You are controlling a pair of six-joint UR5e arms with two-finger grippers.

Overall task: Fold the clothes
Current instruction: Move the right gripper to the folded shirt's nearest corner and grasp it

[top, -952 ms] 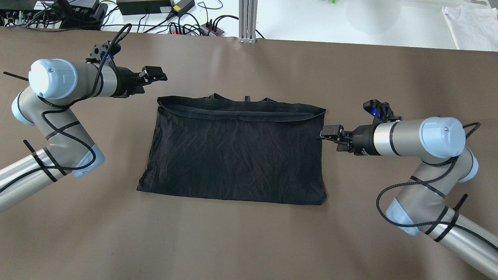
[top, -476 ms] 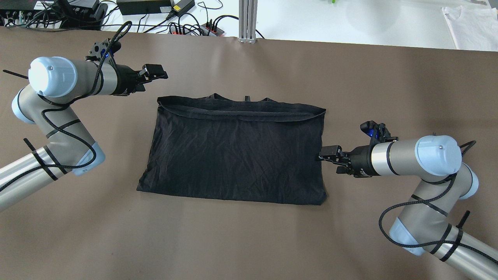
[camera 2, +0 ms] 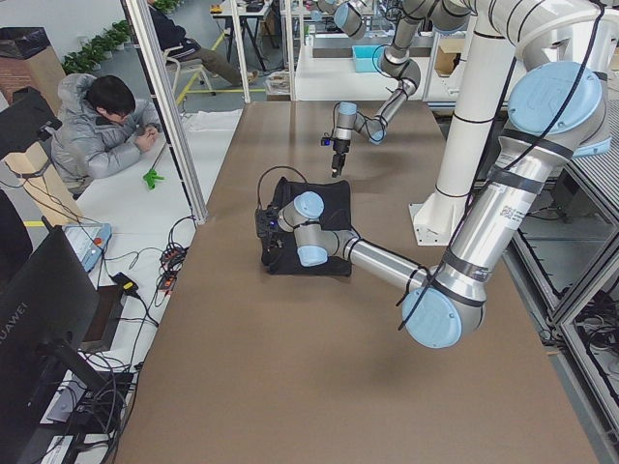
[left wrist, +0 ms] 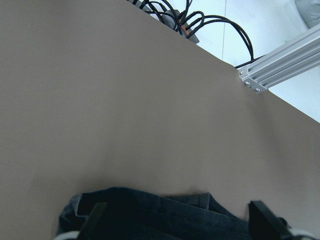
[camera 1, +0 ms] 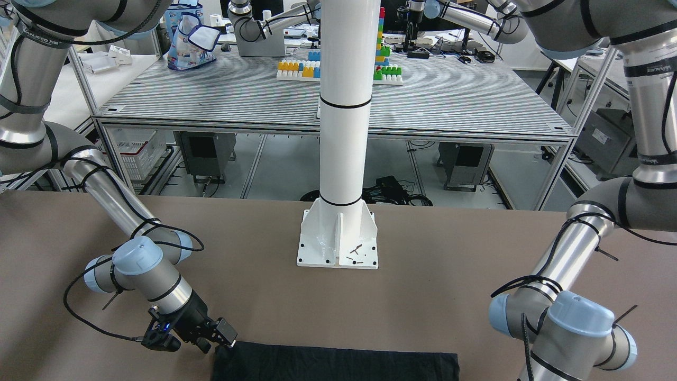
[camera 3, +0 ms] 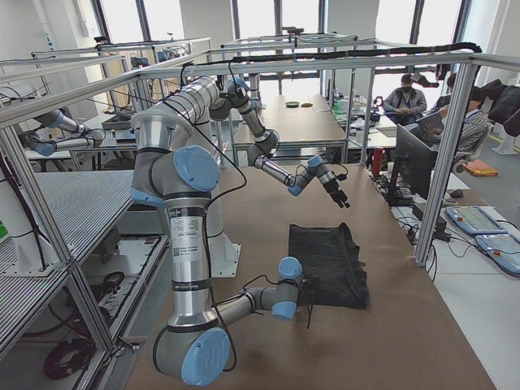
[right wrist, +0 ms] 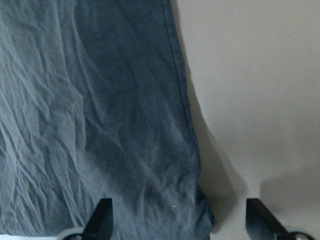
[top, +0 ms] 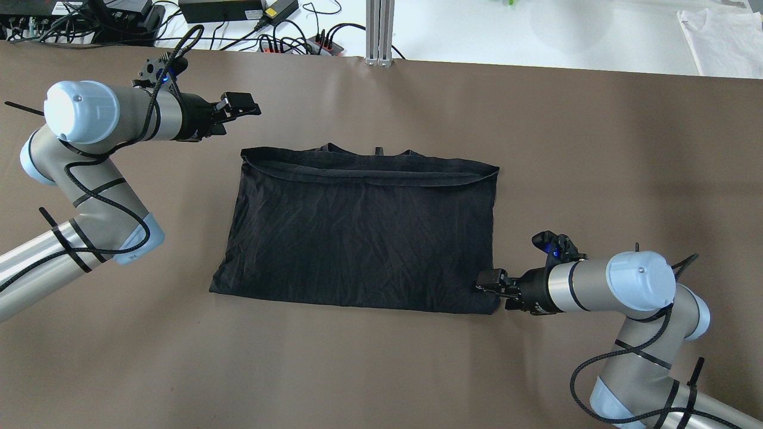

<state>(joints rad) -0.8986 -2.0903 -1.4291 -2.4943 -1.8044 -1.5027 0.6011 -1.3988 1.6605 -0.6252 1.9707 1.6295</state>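
Observation:
The clothes (top: pixel 357 232) are one black garment lying flat and folded into a wide rectangle on the brown table, its hem doubled along the far edge. It also shows as clothes (camera 1: pixel 338 362). My right gripper (top: pixel 486 285) is low at its near right corner. In the right wrist view my right gripper (right wrist: pixel 178 202) is open, with that corner of the clothes (right wrist: pixel 125 125) between the fingers. My left gripper (top: pixel 241 107) hovers open beyond the far left corner, apart from the fabric. The left wrist view shows only the clothes' far edge (left wrist: pixel 160 215).
A white pole on a base plate (camera 1: pixel 337 241) stands at the table's robot side. Cables and a power strip (top: pixel 286 42), an aluminium post (top: pixel 379 36) and a white cloth (top: pixel 721 42) lie past the far edge. A seated person (camera 2: pixel 97 135) is beside the table.
My right gripper has slid along the garment's right edge toward the robot, from the upper part to the near right corner. The left gripper has drifted slightly farther away. The garment has not moved.

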